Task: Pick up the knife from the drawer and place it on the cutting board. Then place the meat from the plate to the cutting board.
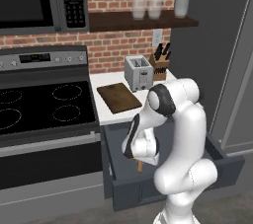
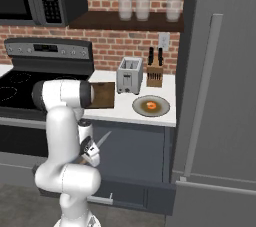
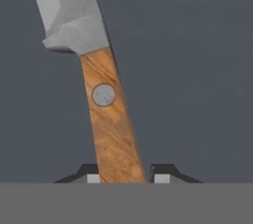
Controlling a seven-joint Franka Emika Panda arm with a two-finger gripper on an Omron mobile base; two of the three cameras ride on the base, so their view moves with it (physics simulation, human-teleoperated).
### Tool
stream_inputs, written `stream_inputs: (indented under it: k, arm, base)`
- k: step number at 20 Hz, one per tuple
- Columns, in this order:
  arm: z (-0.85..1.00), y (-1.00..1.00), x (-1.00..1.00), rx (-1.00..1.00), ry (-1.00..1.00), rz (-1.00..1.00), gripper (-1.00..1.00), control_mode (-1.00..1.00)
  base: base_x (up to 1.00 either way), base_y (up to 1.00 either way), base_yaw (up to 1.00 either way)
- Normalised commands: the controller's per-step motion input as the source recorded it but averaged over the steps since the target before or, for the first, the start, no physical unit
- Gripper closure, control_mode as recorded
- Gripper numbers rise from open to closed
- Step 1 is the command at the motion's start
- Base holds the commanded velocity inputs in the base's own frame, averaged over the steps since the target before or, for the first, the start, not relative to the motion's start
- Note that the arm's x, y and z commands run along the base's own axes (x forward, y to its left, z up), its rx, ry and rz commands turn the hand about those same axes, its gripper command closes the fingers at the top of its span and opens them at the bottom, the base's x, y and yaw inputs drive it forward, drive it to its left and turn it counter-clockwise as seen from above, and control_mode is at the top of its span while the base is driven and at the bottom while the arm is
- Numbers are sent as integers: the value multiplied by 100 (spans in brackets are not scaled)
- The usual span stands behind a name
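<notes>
Evenly, softly lit throughout; no glare or hard shadows. Slightly soft, low-resolution rendering, edges mildly blurred. Faint shading beneath the shelf (image 1: 143,20) toward twelve o'clock. No edge distortion.

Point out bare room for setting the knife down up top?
The cutting board is bare, bordered by the stove and the toaster. White counter between board and plate is free. Crowded behind: toaster and knife block; meat sits on the plate.

Red brick wall (image 1: 118,45), dark shelf (image 1: 141,20), black stove (image 1: 44,102), grey fridge (image 2: 220,81).
</notes>
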Motion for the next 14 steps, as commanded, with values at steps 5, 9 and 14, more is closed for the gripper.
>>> stream_inputs:
  k: [5, 9, 14]
  arm:
    - [73, 0, -31, 0, 0, -11, 100, -100]
    - [98, 0, -8, 0, 0, -19, 100, -100]
    - [78, 0, -29, 0, 13, -31, 100, -100]
  base:
    - [0, 0, 0]
    - [0, 0, 0]
    - [0, 0, 0]
